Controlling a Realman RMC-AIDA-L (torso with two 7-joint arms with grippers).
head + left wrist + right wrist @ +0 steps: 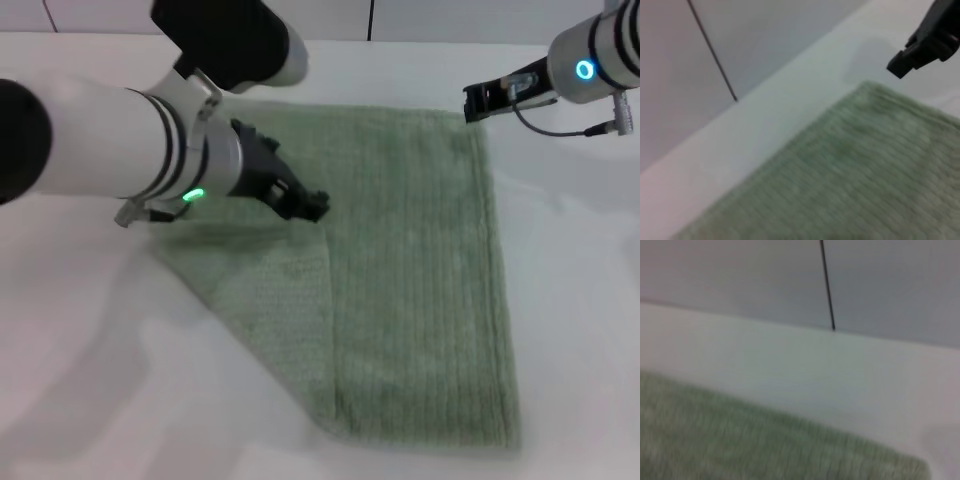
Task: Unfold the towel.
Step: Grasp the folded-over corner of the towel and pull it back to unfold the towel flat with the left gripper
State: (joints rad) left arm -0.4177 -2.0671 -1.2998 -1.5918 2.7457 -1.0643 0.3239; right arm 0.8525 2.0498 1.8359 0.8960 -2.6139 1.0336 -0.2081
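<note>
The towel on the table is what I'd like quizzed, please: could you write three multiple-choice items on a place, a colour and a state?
1. Where is the right pincer?
A. by the towel's far right corner
B. at its near edge
C. over its middle

2. What colour is the towel?
A. blue
B. pale green
C. red

3. How does the towel lie?
A. rolled up
B. bunched in a ball
C. mostly flat, one left flap folded over

A: its tip sits at that corner.
B: pale green in all views.
C: a diagonal fold shows beneath the left pincer.
</note>
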